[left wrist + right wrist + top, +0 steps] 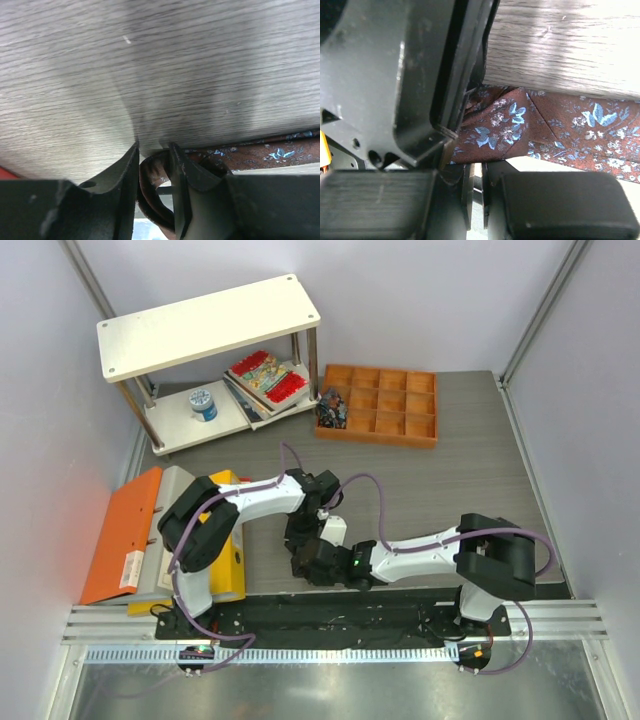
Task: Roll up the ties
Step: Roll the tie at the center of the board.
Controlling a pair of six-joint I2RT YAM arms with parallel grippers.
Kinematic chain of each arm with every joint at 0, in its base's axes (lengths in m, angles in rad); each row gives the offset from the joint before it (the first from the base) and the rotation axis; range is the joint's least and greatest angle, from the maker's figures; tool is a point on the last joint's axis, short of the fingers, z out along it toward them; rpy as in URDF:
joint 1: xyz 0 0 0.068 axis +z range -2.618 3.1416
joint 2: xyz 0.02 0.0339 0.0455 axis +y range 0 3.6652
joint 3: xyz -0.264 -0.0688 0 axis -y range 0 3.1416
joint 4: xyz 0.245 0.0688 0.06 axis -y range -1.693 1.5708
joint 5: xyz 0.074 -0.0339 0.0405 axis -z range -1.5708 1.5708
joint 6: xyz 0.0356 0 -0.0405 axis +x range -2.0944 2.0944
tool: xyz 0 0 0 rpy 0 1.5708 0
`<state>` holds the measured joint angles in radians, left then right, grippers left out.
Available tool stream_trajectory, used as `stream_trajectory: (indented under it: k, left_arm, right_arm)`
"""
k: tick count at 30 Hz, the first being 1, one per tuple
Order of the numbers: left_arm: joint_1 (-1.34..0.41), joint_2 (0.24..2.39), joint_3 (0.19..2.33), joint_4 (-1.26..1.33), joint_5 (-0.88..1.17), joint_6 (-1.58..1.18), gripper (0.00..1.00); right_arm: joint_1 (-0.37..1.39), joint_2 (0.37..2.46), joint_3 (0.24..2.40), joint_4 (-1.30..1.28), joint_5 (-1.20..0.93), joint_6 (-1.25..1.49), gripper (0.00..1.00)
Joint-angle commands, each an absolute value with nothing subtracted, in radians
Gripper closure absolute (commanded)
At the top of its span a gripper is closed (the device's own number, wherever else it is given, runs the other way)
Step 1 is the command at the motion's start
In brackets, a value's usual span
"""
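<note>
The tie [520, 125] is maroon woven cloth strewn with pale blue flowers and leaf shapes, creased along a diagonal fold. It lies flat on the desk [200, 60] just ahead of the right gripper [476, 167]. Its long axis runs sideways across those fingertips and along the desk's near edge. One end curls into a rounded loop [150, 190] between the matte black fingers [176, 165] of the left gripper [154, 150], which is opening. The right gripper's jaws are drawn almost together, with only a sliver of light between them (whether they nip the tie's edge cannot be made out). The desk is grey, fine-grained wood laminate. Well beyond both grippers sits an orange tray [400, 425] divided into square compartments, with a dark patterned bundle [332, 408] in an end one. Beside it is a white two-tier shelf [208, 325] on metal legs. Out past the left gripper lie an orange binder [120, 535] and a yellow binder [232, 540]; the orange one's spine label [130, 568] is too small to read.
</note>
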<state>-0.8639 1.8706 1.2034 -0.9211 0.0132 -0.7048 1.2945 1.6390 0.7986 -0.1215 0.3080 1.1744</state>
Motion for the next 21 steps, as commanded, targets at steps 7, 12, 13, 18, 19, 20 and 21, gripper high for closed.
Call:
stream_trajectory:
  k: [7, 12, 13, 18, 19, 20, 21]
  left_arm:
    - [-0.874, 1.864, 1.167, -0.914, 0.144, -0.709, 0.63]
    - [-0.861, 1.888, 1.216, -0.968, 0.048, -0.707, 0.56]
    - [-0.847, 1.888, 1.235, -0.974, 0.041, -0.704, 0.55]
    - [-0.819, 1.913, 1.311, -1.026, -0.032, -0.698, 0.44]
    - [-0.819, 1.916, 1.334, -1.031, -0.04, -0.695, 0.41]
    - [-0.816, 1.919, 1.344, -1.037, -0.051, -0.693, 0.39]
    - [-0.813, 1.921, 1.353, -1.043, -0.064, -0.692, 0.38]
  right_arm:
    - [1.269, 1.655, 0.819, -0.113, 0.365, 1.131, 0.86]
    - [1.276, 1.586, 0.801, -0.138, 0.342, 1.123, 0.85]
    - [1.278, 1.569, 0.798, -0.144, 0.331, 1.12, 0.85]
    - [1.305, 1.484, 0.831, -0.213, 0.31, 1.075, 0.81]
    - [1.311, 1.47, 0.839, -0.233, 0.305, 1.071, 0.79]
    - [1.315, 1.456, 0.841, -0.241, 0.299, 1.071, 0.75]
    - [1.324, 1.431, 0.844, -0.25, 0.295, 1.066, 0.74]
